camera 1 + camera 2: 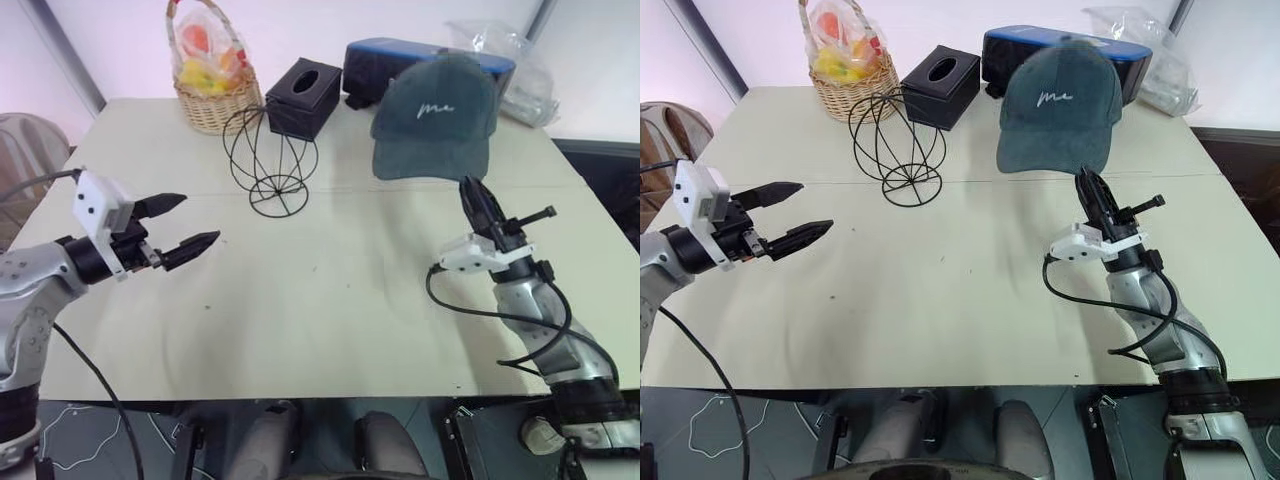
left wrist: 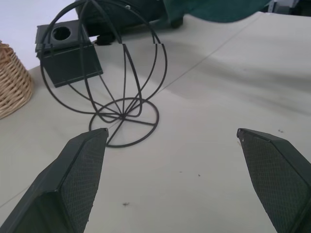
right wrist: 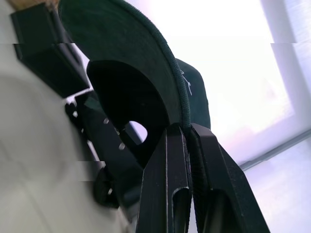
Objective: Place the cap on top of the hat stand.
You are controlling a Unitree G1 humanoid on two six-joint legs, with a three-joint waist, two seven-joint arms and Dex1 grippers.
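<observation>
On your left, the left gripper point(image 1: 190, 222) hangs above the table point(image 1: 330, 290) with its two black fingers spread wide apart and nothing between them, pointed toward the middle of the tabletop. Behind it at the far edge you have a wicker basket point(image 1: 212, 100) with bagged fruit, and beside that a black tissue box point(image 1: 305, 97). The hat stand point(image 1: 270, 160) sits just in front of those two, upright on its round wire base and bare. Moving right, the cap point(image 1: 437, 118) is lifted off the table, brim down and its white script facing you, in front of a dark blue-topped case point(image 1: 375, 60). Below it, your right gripper point(image 1: 475, 197) points upward with its jaws pinched together on the edge of the cap's brim, as the right wrist view shows.
</observation>
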